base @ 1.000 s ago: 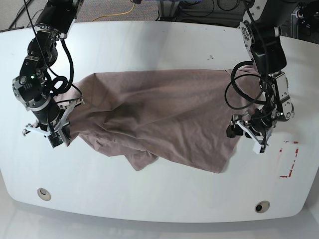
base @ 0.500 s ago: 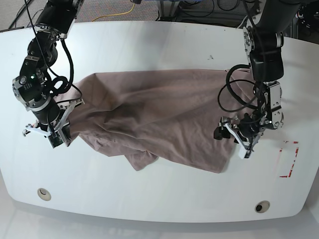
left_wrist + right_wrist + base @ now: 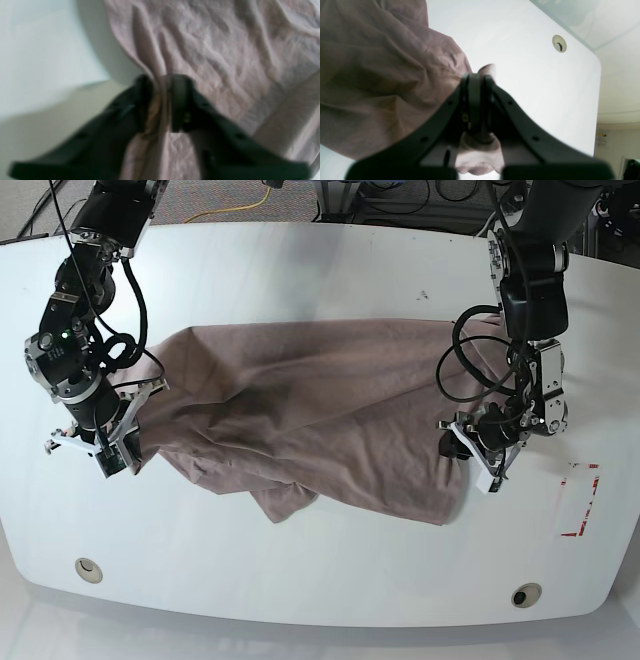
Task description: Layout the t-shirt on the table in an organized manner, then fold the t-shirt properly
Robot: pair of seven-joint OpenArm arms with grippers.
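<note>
The mauve-brown t-shirt (image 3: 320,410) lies crumpled across the middle of the white table (image 3: 300,270), with a bunched flap hanging toward the front edge. My left gripper (image 3: 462,448) is at the shirt's right edge, and in the left wrist view the left gripper (image 3: 161,82) is shut on a raised fold of the t-shirt (image 3: 212,50). My right gripper (image 3: 125,450) holds the shirt's left edge. The right wrist view shows the right gripper (image 3: 477,77) shut on bunched cloth of the t-shirt (image 3: 382,75).
Two grommet holes (image 3: 88,568) (image 3: 525,594) sit near the table's front edge; one grommet hole (image 3: 559,43) shows in the right wrist view. Red tape marks (image 3: 580,505) lie at the right. Cables and floor clutter run behind the table's far edge.
My left gripper has moved leftward over the shirt's right edge and closed on a fold. The right arm and the shirt's left side have stayed almost still.
</note>
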